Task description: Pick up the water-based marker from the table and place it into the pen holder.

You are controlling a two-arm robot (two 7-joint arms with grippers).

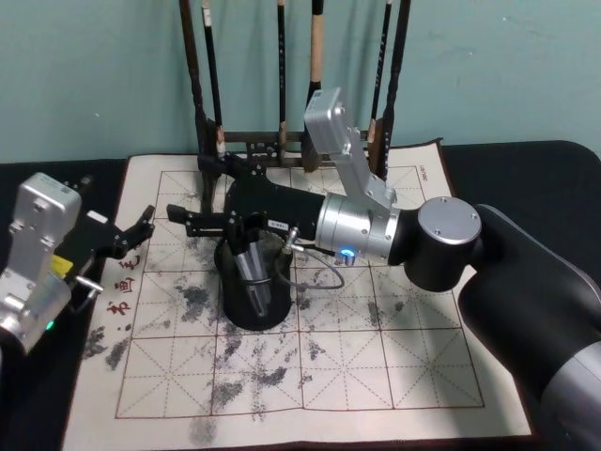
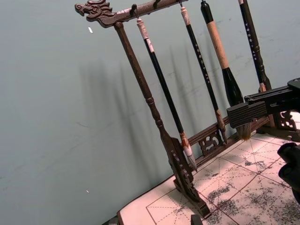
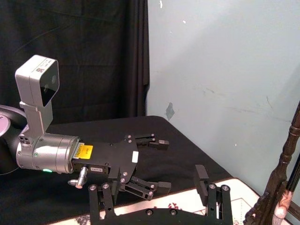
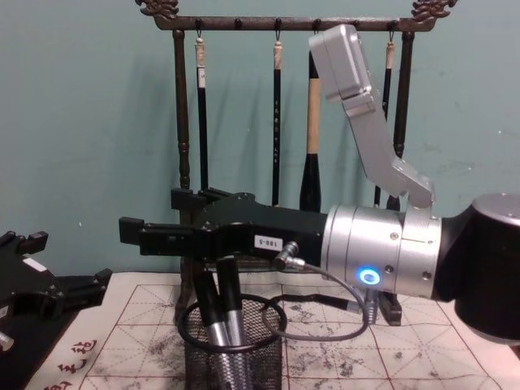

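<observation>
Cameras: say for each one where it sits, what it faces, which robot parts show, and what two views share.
Head: high, looking down at the mat, pen holder and both arms.
Chest: low, facing the brush rack; right gripper above the holder.
Left wrist: faces rack and wall.
Right wrist: faces the open left gripper.
Head and chest share holder and rack.
</observation>
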